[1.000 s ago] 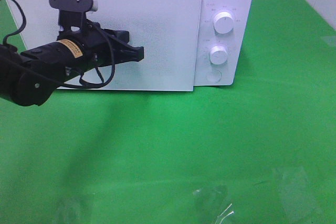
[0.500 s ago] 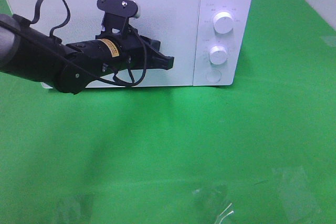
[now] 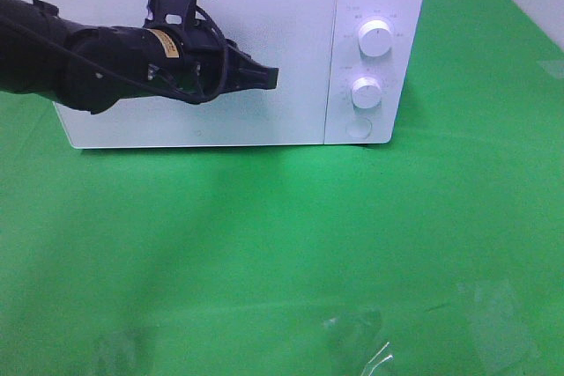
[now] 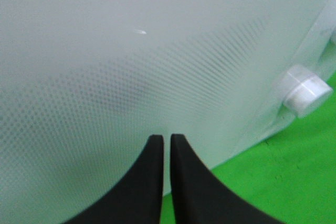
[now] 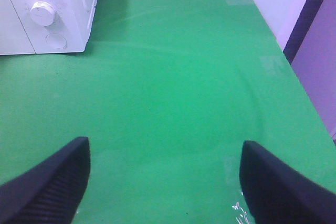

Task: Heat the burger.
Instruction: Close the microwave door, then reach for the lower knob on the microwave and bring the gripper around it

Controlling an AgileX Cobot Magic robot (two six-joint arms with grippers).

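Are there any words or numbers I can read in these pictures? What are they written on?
None can be read.
Tiny grey marks around the upper knob and lower knob of the microwave: too small to read.
Yellow sticker on the black arm: blurred, unreadable.

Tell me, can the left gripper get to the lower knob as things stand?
Probably yes. The left gripper hangs shut before the microwave door, and the lower knob lies a little to the side of it, with nothing between them.
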